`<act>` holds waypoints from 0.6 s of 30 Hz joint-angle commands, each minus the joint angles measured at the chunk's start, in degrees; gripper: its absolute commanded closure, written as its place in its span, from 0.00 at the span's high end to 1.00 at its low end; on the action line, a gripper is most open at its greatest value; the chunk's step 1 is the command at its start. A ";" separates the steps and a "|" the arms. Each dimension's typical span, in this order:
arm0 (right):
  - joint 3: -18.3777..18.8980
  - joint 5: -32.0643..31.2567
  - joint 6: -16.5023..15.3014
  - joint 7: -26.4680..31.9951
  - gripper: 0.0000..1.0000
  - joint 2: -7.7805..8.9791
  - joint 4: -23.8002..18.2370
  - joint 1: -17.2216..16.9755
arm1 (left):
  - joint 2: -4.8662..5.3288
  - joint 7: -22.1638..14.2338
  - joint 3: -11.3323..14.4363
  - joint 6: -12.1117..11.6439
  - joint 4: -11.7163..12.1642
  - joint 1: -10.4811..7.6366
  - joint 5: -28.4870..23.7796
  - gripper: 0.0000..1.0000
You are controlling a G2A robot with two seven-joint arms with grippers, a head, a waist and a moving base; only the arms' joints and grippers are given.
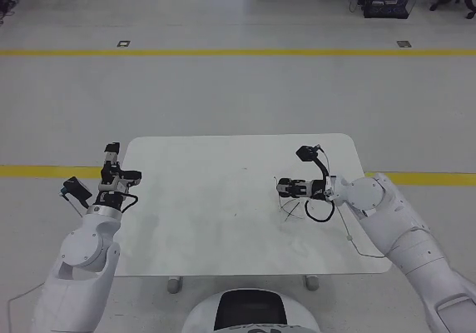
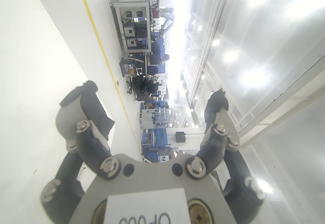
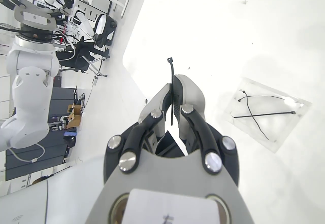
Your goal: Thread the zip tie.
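Right arm: the right tool (image 3: 174, 83) is closed tight on the zip tie (image 3: 172, 70), above the right half of the surface (image 1: 221, 216).
Held item: the zip tie is black. Its strap is clamped between the pads, with the head end projecting beyond the fingertips.
Left arm: the left tool (image 2: 153, 89) has its fingers spread wide with nothing between them, at the left edge of the surface.
Tray: a clear tray (image 3: 303, 104) lies on the surface near the right tool and contains three more black ties (image 3: 264, 115), crossed.
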 commanded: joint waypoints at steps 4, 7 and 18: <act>0.00 0.00 0.00 0.00 0.00 0.00 0.00 0.00 | 0.00 0.00 0.00 0.00 0.00 0.00 0.00 1.00; 0.51 1.19 0.00 -1.14 0.00 0.05 -0.46 -0.84 | 0.00 0.00 0.00 0.00 0.00 0.00 0.00 1.00; 7.01 10.57 0.00 3.81 0.00 1.82 -2.36 -3.93 | -0.77 3.13 7.87 -3.22 -5.12 4.49 9.04 1.00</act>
